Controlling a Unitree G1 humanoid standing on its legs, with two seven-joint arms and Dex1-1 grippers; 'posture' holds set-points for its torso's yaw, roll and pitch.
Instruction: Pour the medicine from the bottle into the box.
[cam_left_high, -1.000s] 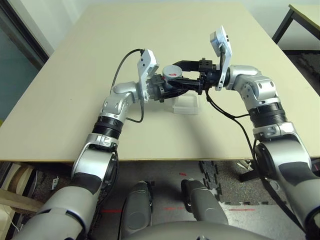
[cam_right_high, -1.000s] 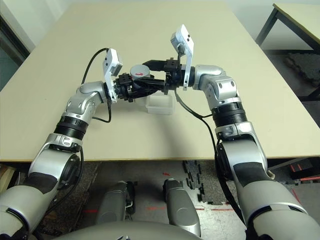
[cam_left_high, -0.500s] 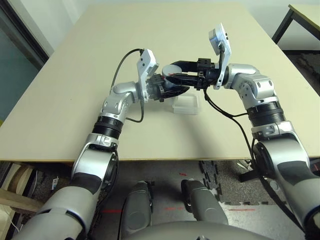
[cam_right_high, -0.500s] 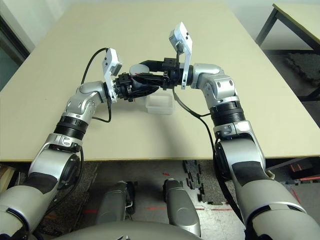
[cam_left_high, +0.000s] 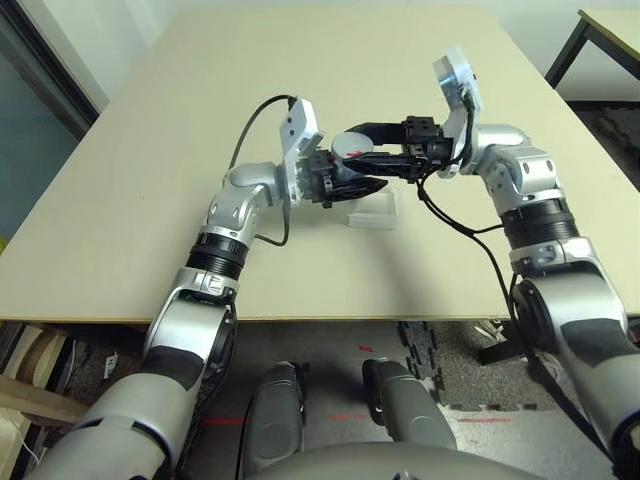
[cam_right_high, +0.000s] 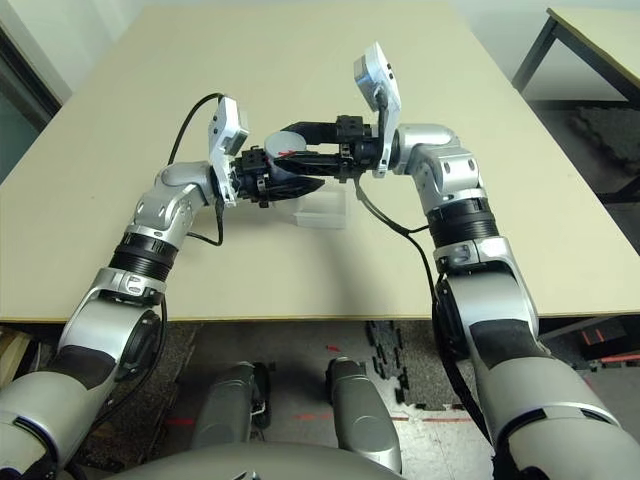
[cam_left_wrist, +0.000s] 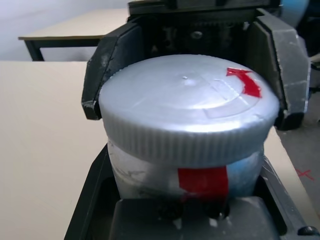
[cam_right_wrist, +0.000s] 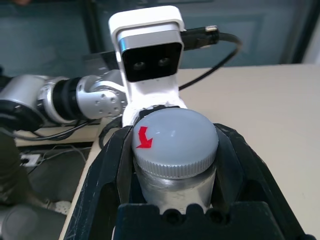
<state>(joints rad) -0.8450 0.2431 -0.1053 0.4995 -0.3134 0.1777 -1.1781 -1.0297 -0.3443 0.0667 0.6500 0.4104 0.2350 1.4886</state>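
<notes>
The left tool (cam_left_high: 352, 182) hides the bottle's (cam_left_wrist: 187, 130) base.

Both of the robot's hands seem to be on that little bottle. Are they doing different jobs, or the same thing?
Different jobs, it seems. The left tool clamps the bottle around its body, low down; the right tool closes on the grey cap at the top. The left reaches in from the robot's left, the right from its right. Both are shut on the same capped bottle, held above the table beside the clear box.

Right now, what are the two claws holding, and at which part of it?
Both hold the bottle. The left claw grips its body; the right claw closes around its cap, above the box.
</notes>
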